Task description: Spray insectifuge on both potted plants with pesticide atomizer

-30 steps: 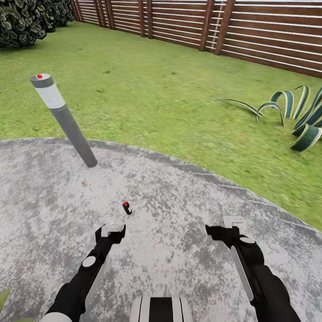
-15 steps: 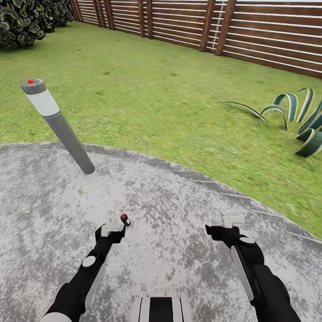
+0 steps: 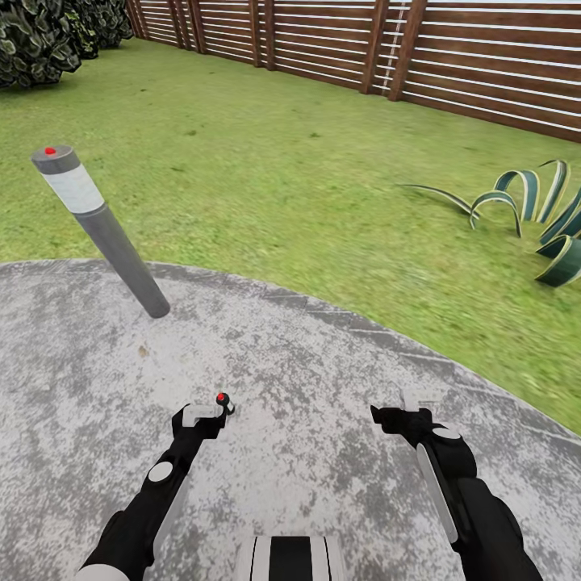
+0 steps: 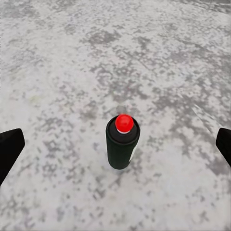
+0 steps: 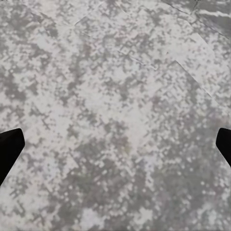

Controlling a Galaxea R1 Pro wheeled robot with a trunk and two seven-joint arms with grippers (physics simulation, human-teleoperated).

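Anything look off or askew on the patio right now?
Nothing spilled or damaged. The grey bollard lamp appears to lean, maybe just camera perspective. A small dark canister with a red cap stands upright on the paving, just ahead of the left end effector.

The robot stands on the paved patio [image 3: 323, 379], whose curved edge runs ahead of it from left to right. A small can [image 3: 223, 402] stands upright on the paving, just in front of the left end effector [image 3: 203, 414]; from the left wrist it sits between the two fingers [image 4: 9, 150], apart from both. The right end effector [image 3: 411, 407] hangs over bare paving well to the right of the can. A bollard lamp [image 3: 98, 227] rises from the patio's far left edge. Beyond the patio lies the lawn [image 3: 266, 177], with an agave [image 3: 524, 218] on it to the right, bushes [image 3: 40, 36] at the far left, and the fence [image 3: 452, 56] behind everything.
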